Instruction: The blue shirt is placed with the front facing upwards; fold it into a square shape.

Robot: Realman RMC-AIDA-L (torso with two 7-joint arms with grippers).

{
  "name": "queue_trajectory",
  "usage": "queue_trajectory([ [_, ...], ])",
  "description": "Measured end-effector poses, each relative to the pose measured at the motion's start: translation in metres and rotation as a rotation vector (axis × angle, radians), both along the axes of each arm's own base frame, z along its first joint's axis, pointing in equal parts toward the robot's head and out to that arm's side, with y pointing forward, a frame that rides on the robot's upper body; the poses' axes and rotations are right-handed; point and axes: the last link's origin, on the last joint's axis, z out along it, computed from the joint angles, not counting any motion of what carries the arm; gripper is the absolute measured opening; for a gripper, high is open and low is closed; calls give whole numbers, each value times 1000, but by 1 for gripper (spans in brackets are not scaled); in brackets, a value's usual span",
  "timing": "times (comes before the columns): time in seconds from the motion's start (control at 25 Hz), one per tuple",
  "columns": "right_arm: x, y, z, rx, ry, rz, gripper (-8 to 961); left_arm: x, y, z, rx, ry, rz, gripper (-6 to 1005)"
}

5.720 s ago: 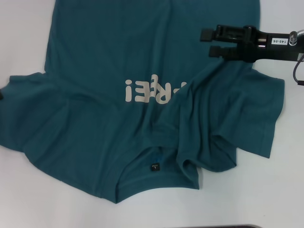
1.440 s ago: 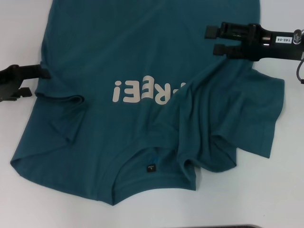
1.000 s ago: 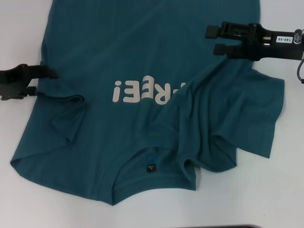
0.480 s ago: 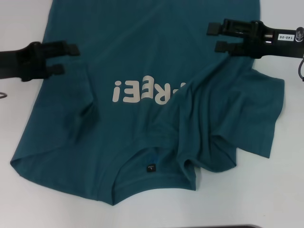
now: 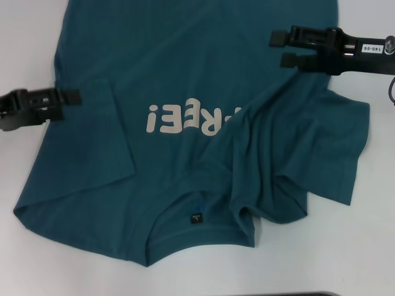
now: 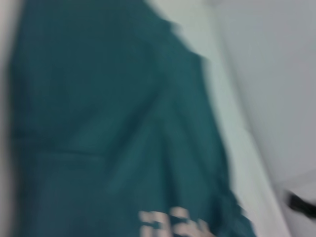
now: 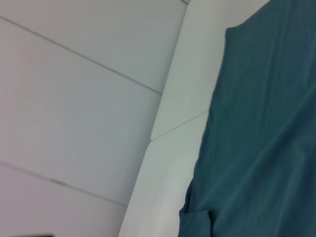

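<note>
blue shirt (image 5: 185,80): we see it spread front up on the white table (image 5: 345,246), collar towards the robot, hem running out past the far edge of the head view.
lettering (image 5: 188,119): pale block letters across the chest, upside down from the head camera; we can read only part of them, since cloth lies over the rest on the robot's right.
neck label (image 5: 196,218): small and black, just inside the collar.
left sleeve: folded in over the body, lying flat — we see a straight crease running down from beside the left gripper.
right sleeve: bunched and rumpled over the chest, one part spilling out onto the table at the right.
left gripper (image 5: 73,97): at the shirt's left edge, at about chest height, fingers pointing inward. we see two dark finger tips there, set apart, and they hold no cloth.
right gripper (image 5: 281,50): above the shirt's right side, beyond the rumpled sleeve — its two fingers stand apart with teal cloth showing between them, and we see nothing gripped.
wrist views: both show teal cloth beside the white table, no fingers.
</note>
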Motion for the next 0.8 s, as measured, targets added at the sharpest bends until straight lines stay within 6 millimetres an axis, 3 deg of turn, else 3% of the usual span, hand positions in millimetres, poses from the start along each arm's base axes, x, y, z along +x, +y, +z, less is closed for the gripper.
queue_trajectory([
  [0.16, -2, -2, 3, 33, -34, 102, 892, 17, -31, -8, 35, -11, -452, 890],
  [0.28, -1, -1, 5, 48, -47, 125, 892, 17, -45, -21, 108, 19, -621, 889],
  [0.52, 0, -5, 14, 56, -67, 168, 891, 13, -55, -35, 145, 7, -635, 889],
  [0.64, 12, -17, 34, 27, -91, 170, 891, 12, -55, -34, 154, -10, -594, 890],
  [0.8, 42, -42, 69, -93, -119, 22, 891, 10, -52, -28, 189, -41, -539, 890],
])
